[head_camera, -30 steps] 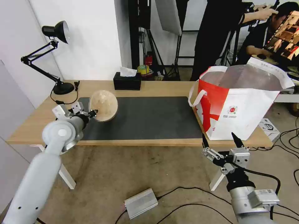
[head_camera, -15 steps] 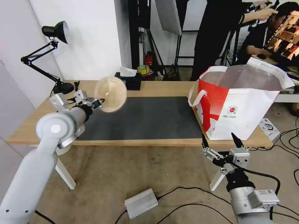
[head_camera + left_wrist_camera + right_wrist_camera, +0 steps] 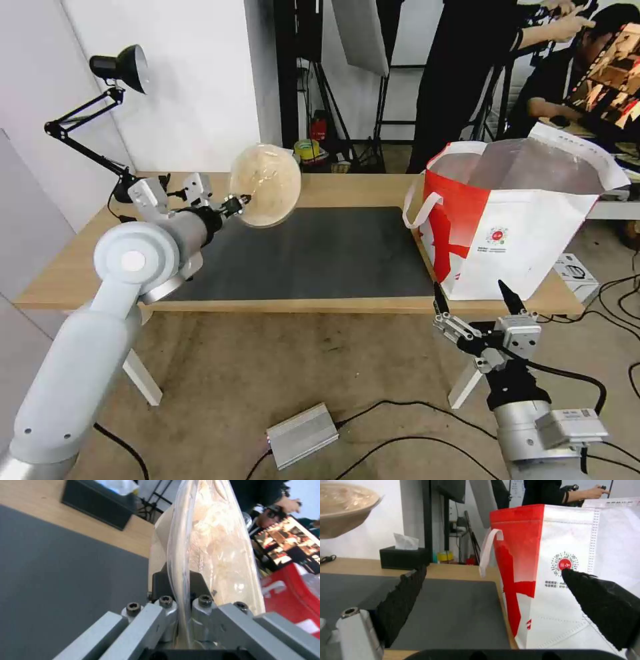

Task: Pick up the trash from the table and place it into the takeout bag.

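Beige bowl (image 3: pixel 265 185) airborne, tilted — bag (image 3: pixel 527 220) upright.

The black tissue box (image 3: pixel 288 175) sits almost wholly hidden behind the raised beige paper bowl with clear lid (image 3: pixel 265 185) in the head view. The silver-lined inside of the red-and-white insulated takeout bag (image 3: pixel 513 220) is plainly visible in the head view. In the left wrist view, the bowl's rim (image 3: pixel 181 585) covers the inner faces of the left gripper's (image 3: pixel 180 590) jaws.
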### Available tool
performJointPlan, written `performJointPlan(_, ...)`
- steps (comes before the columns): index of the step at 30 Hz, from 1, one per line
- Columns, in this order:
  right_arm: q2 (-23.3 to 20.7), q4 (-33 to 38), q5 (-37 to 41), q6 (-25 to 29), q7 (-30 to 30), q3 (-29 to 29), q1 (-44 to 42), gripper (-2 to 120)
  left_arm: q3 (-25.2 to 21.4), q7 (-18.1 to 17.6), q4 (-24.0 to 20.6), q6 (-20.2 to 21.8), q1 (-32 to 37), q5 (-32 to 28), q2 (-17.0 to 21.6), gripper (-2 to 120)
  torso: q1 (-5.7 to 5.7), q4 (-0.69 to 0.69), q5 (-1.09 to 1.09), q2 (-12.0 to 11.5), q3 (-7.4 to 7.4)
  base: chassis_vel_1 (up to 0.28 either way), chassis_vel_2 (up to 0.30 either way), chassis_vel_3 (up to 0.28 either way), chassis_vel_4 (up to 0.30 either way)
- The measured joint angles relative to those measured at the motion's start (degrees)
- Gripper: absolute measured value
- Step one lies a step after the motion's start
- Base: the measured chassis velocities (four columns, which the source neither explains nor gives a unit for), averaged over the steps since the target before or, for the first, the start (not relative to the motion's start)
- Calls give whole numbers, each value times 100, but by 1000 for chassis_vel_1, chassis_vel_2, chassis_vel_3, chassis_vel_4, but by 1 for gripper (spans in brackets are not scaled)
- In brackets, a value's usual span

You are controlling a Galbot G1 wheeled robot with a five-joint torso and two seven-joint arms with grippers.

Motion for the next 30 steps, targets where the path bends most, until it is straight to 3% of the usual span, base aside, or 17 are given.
performJointPlan(14,76,-37,-1,1,-4,-1,6,100,967,-179,366,-10,-1498,-329,-386,0,0,0,1,0,1,0,0,0,0)
performJointPlan(30,118,-114,-9,1,-8,-35,45,100,1785,-315,1084,-10,-2738,-382,-1259,0,0,-1,2,0,0,0,0,0,0)
